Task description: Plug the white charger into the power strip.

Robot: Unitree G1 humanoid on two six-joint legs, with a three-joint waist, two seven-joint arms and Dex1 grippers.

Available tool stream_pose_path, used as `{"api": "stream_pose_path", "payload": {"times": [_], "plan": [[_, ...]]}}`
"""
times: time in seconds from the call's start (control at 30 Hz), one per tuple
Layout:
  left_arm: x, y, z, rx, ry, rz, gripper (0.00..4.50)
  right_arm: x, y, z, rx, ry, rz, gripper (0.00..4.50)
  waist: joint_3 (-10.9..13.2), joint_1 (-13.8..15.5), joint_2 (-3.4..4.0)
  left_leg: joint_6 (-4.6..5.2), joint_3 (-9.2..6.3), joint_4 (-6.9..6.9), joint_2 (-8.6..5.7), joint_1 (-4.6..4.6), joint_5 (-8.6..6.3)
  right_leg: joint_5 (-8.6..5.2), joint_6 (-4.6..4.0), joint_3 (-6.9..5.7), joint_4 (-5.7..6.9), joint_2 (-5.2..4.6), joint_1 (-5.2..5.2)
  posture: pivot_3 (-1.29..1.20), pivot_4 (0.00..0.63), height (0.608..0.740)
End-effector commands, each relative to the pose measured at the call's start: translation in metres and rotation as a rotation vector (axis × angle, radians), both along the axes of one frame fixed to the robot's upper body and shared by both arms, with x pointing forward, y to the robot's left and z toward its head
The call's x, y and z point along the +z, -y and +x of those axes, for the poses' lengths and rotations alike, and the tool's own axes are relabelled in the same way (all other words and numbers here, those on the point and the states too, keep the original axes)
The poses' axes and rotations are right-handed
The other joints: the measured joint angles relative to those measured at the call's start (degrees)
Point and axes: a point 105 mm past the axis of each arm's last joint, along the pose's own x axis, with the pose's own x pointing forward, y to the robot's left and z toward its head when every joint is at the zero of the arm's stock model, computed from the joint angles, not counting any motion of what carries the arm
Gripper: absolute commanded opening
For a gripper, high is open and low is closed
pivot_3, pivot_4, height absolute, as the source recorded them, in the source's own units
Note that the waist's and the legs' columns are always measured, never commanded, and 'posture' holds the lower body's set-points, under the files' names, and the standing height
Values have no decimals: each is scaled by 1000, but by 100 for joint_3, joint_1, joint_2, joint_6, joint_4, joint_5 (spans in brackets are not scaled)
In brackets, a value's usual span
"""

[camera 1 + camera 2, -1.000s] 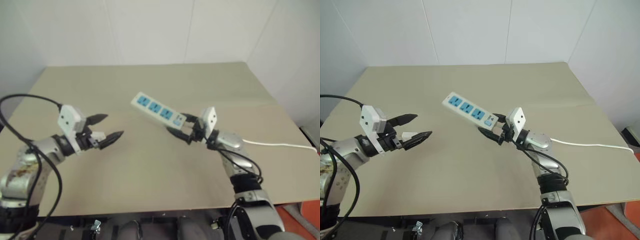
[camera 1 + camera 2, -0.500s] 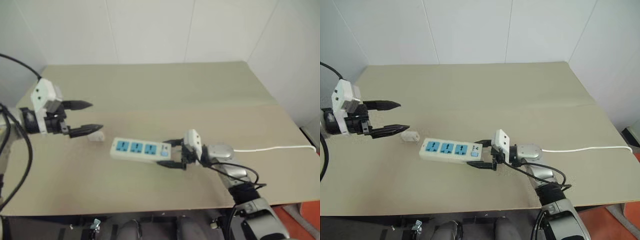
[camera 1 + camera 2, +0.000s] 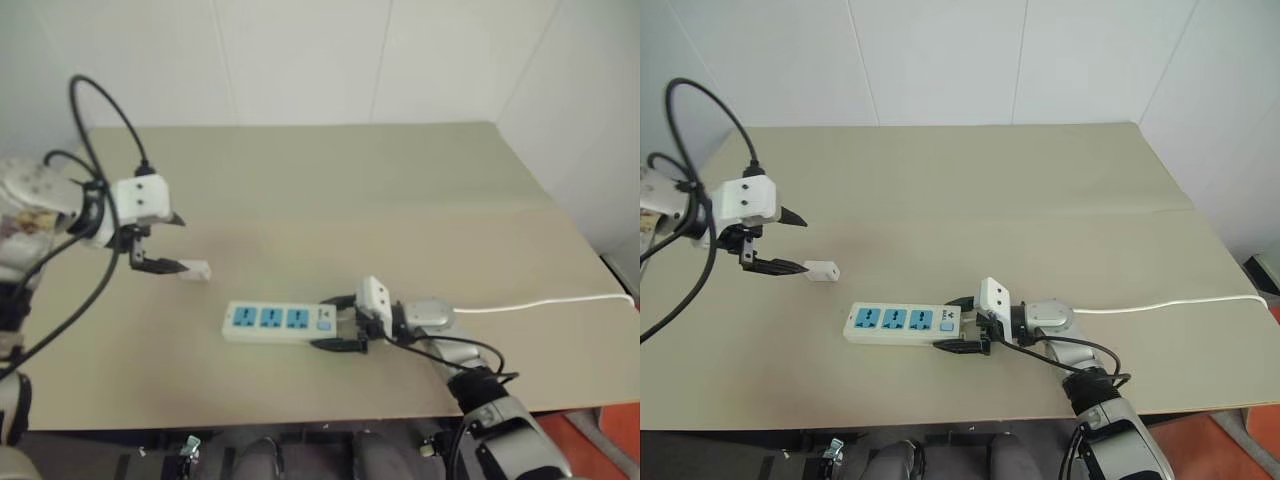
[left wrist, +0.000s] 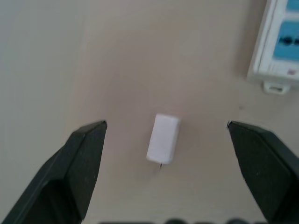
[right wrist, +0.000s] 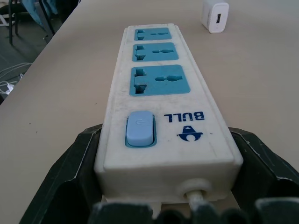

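On the tan table [image 3: 1060, 190], the power strip [image 3: 902, 324] lies flat with its blue sockets facing up, the right gripper [image 3: 958, 322] clamped on its cord end, seemingly to steady it for plugging. To the strip's left and farther back, well apart, the white charger [image 3: 820, 271] lies on its side. The left gripper [image 3: 775, 242] hangs over the charger, fingers spread wide, likely lining up a grasp. Both items look like smooth hard plastic; the charger is a small rounded block.

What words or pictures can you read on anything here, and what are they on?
"BULL": blue letters on the power strip, beside its blue switch, seen upside down.
A small blue logo sits by that word; too small to make out.
The white charger shows no readable writing.
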Motion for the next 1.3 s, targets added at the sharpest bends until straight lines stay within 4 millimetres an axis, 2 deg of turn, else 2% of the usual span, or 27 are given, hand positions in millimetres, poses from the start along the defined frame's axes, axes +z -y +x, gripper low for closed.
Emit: {"api": "stream_pose_path", "payload": {"times": [0.03,0.23,0.4,0.53,0.77,1.3], "plan": [[-2,-7,11,-10,-37,140,4500,12,-6,0,-1,27,39,3433,0,-5,0,-1,0,1,1,0,0,0,0,-1,0,0,0,0,150,740],[-11,-2,32,-10,-97,250,4500,14,-2,0,-33,13,46,3433,0,-12,-2,-1,1,11,-1,-36,1,0,0,1,25,-2,-44,0,150,740],[-26,3,37,-30,-158,316,4500,15,2,0,-66,4,47,3433,1,-12,-3,-2,-2,27,-3,-58,2,0,0,1,70,-3,-66,0,150,740],[-34,15,45,-45,-150,326,4500,16,5,-1,-81,3,45,3433,4,7,-8,-2,-6,36,-5,-62,2,0,1,1,69,-4,-65,0,150,740],[-49,21,51,-50,-166,369,4500,17,4,-1,-103,4,51,3433,5,6,-11,-2,-8,41,-7,-62,2,0,1,0,71,-3,-65,0,150,740],[-71,23,47,-90,-229,428,4500,14,2,-5,-158,-5,75,3433,6,17,-12,-2,-10,53,-8,-65,2,0,1,0,77,-3,-64,0,150,740]]}}
